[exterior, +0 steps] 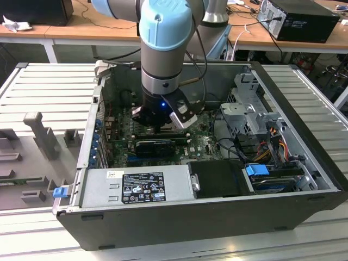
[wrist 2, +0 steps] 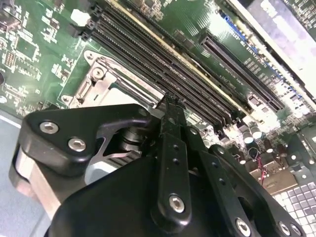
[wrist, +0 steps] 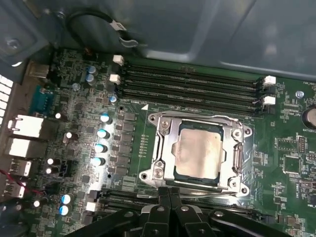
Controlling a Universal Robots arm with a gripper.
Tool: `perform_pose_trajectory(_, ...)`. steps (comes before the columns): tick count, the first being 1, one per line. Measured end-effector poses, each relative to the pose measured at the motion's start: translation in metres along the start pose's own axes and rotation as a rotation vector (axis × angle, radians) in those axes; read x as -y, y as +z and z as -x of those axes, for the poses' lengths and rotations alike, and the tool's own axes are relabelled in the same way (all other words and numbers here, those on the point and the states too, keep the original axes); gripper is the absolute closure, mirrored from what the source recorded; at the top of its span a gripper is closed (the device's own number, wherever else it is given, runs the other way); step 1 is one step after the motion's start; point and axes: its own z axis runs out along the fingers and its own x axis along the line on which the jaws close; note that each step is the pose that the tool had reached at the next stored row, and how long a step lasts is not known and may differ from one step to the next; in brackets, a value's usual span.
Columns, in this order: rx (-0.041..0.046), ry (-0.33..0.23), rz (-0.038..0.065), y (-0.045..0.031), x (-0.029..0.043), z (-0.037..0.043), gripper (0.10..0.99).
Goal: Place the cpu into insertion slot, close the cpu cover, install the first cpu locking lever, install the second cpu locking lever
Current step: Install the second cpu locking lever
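In the first wrist view the cpu (wrist: 197,155) lies flat in the insertion slot (wrist: 154,173), its silvery-grey top showing through the window of the cpu cover (wrist: 166,143). The cover is folded down flat over it. A thin metal lever rod (wrist: 210,196) runs along the socket edge closest to my fingertips. My gripper (wrist: 168,191) is shut, its two black fingers pressed together with nothing between them, tips right at that edge by the rod. From behind, the second wrist view has the gripper (wrist 2: 170,101) over the socket's metal frame (wrist 2: 106,81). My gripper (exterior: 163,126) reaches down into the open computer case.
Long black memory slots (wrist: 192,86) run beside the socket, with capacitors (wrist: 101,133) and rear ports (wrist: 24,128) on the green board. The case walls (exterior: 87,136), a power supply (exterior: 136,185), drive cage (exterior: 250,109) and cables (exterior: 272,136) ring the board.
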Motion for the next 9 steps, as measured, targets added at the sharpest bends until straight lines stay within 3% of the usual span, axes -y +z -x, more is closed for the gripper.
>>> perform_pose_trajectory(6,0.0066,-0.002,0.052,-0.0011,0.0072,-0.0082,0.980)
perform_pose_trajectory(9,0.0086,-0.002,0.067,-0.0001,0.0120,-0.0120,0.980)
